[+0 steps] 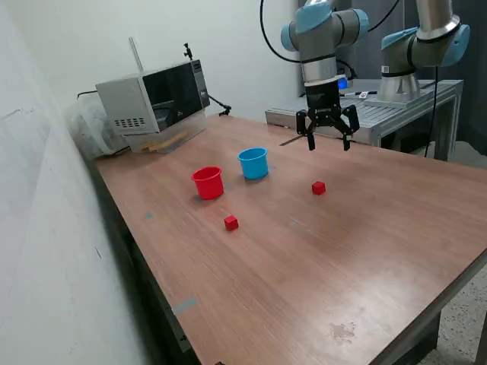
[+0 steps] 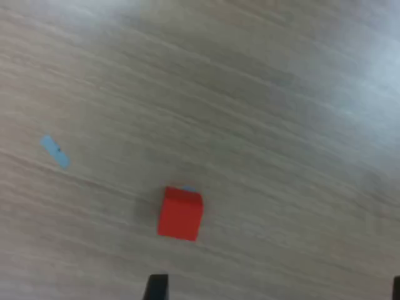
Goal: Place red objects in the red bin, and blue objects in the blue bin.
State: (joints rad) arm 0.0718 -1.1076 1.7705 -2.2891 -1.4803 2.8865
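Two small red cubes lie on the wooden table: one (image 1: 318, 188) mid-table, the other (image 1: 231, 222) nearer the front. The wrist view shows one red cube (image 2: 180, 213) on the wood just beyond my fingertips (image 2: 156, 287). A red cup (image 1: 208, 182) and a light-blue cup (image 1: 253, 163) stand upright side by side. My gripper (image 1: 328, 142) hangs open in the air above and behind the mid-table cube, holding nothing. No blue cubes show in either view.
A microwave (image 1: 156, 96) sits at the table's far corner on the exterior view's left. A second arm's base (image 1: 407, 76) stands on a metal bench behind. A strip of blue tape (image 2: 55, 152) is stuck to the wood.
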